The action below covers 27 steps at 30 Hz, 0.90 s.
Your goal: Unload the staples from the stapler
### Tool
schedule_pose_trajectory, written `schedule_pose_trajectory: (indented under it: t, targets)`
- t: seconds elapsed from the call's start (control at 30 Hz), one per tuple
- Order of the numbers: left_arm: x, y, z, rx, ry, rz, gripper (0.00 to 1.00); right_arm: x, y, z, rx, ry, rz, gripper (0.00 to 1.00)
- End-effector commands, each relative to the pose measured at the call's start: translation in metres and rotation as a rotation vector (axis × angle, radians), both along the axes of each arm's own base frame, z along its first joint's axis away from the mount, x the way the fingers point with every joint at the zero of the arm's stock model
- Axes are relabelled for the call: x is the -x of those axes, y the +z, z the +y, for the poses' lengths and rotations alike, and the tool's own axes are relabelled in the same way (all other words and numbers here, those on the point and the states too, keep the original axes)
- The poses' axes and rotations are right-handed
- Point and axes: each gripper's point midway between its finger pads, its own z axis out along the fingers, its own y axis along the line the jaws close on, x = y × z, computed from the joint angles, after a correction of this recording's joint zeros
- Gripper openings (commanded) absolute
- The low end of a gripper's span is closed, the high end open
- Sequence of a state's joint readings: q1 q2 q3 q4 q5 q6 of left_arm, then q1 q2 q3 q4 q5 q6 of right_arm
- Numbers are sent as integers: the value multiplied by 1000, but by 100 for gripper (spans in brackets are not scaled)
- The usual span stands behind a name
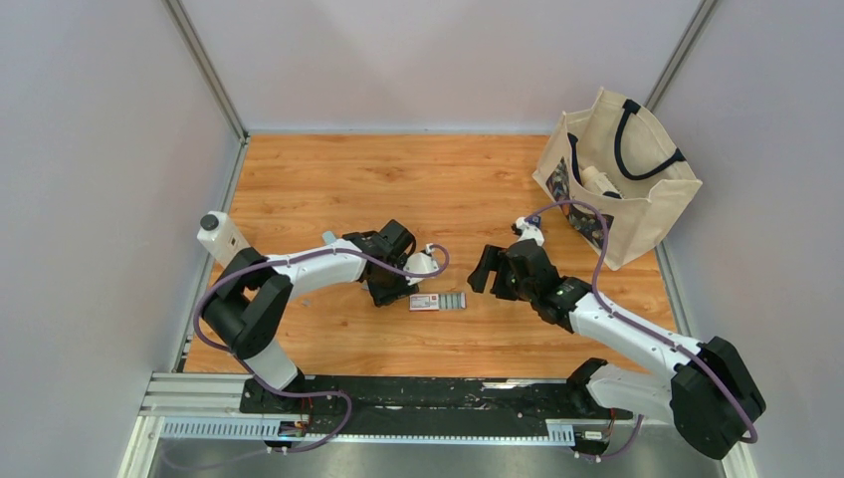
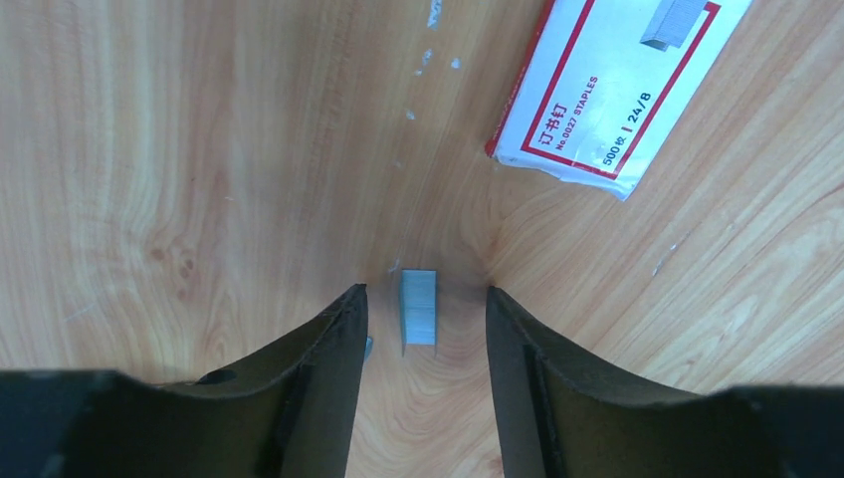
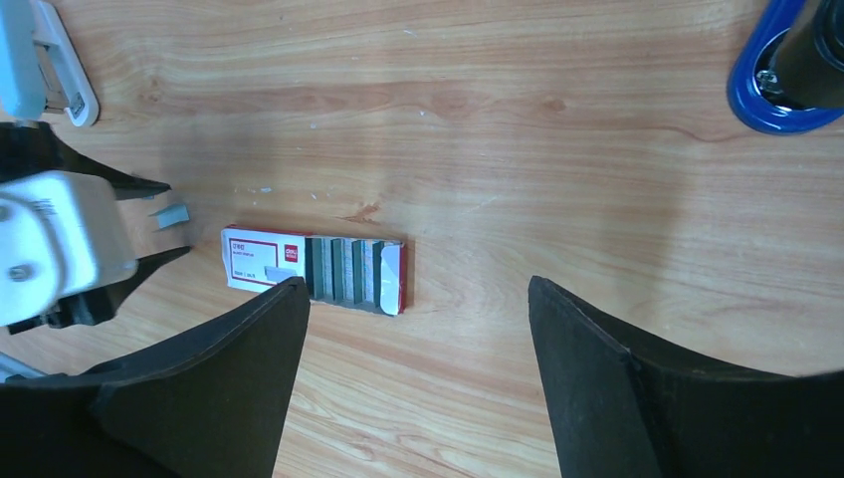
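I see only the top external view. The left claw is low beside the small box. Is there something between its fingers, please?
Observer: Yes. In the left wrist view a short staple strip lies flat on the table between the fingers of the open left claw, touching neither.
Operator: Is the box closed?
Observer: No. The right wrist view shows its tray slid out, with grey staple strips inside.
Operator: Does the right claw hold anything?
Observer: No. Its own camera shows it open and empty.
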<state>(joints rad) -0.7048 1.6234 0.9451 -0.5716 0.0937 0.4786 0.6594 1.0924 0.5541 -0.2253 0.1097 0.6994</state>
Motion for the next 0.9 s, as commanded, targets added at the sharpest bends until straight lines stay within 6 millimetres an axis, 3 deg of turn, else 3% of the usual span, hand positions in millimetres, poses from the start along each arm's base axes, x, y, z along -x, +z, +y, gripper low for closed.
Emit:
schedule_pose_trajectory:
  t: [0.0,0.2,0.47,0.6,0.67,0.77,0.87]
  targets:
    - [-4,-6,3,-48,2,-22,54,-5,15,8,-60,10,-45,83]
    - [-3,-7,1,-58,-7,-20,52,-4,19,7,-65,7,-49,81]
    - [-2,-7,-2,-62,-18,-3,20,-4,28,6,-72,7,-67,80]
    - [-4,5,-5,-38,-9,-16,16,-5,35,8,-84,15,-79,80]
    - [-6,17,-7,-22,-1,-26,16,-5,40,10,-94,23,-89,80]
    - [-3,51,-16,49,-7,-33,15,-3,59,16,-130,68,-133,81]
    - [6,107,-32,202,-13,-32,14,3,89,28,-201,156,-201,83]
